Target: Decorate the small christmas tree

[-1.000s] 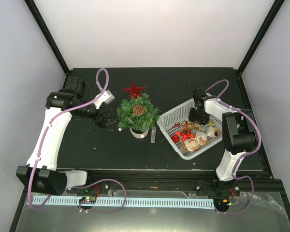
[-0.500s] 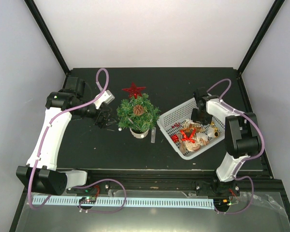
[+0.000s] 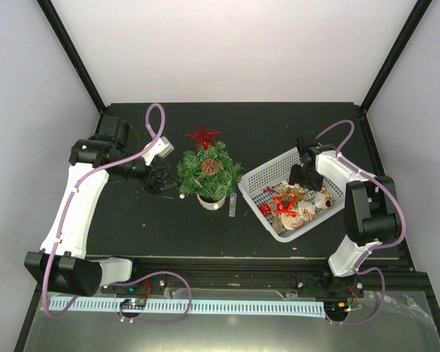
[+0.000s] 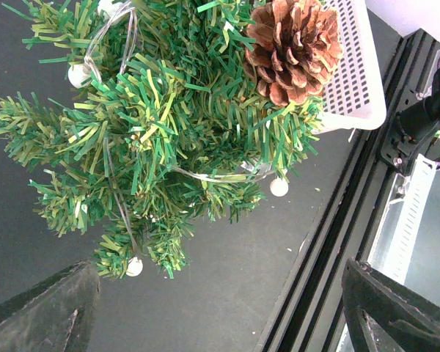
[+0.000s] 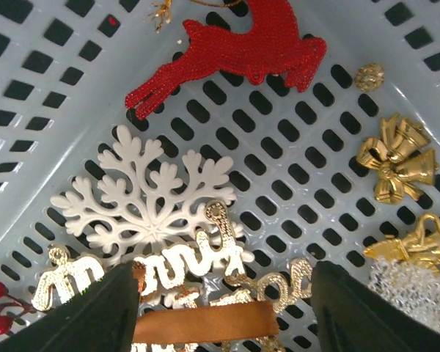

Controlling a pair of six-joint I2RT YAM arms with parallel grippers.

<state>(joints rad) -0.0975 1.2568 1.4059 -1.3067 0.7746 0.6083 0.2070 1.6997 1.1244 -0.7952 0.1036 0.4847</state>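
The small christmas tree point(image 3: 210, 171) stands mid-table on a whitish base, with a pine cone point(image 3: 210, 166) and a string of white bulbs on it; a red star point(image 3: 203, 136) sits on top of it. The tree fills the left wrist view point(image 4: 169, 125). My left gripper point(image 3: 161, 181) is open and empty just left of the tree. My right gripper point(image 3: 299, 174) is open, lowered inside the white basket point(image 3: 258, 180). In the right wrist view its fingers straddle gold glitter lettering point(image 5: 227, 257), a white snowflake point(image 5: 147, 205) and a brown ribbon point(image 5: 205, 323); a red reindeer point(image 5: 235, 51) lies beyond.
Gold bell ornaments point(image 5: 392, 158) lie at the basket's right side. A small clear piece point(image 3: 232, 205) lies on the table between tree and basket. The table's front rail point(image 4: 352, 220) runs close to the tree.
The right arm has shifted slightly, its elbow moving right and down, the gripper staying in the basket. The left arm and the tree have not moved.
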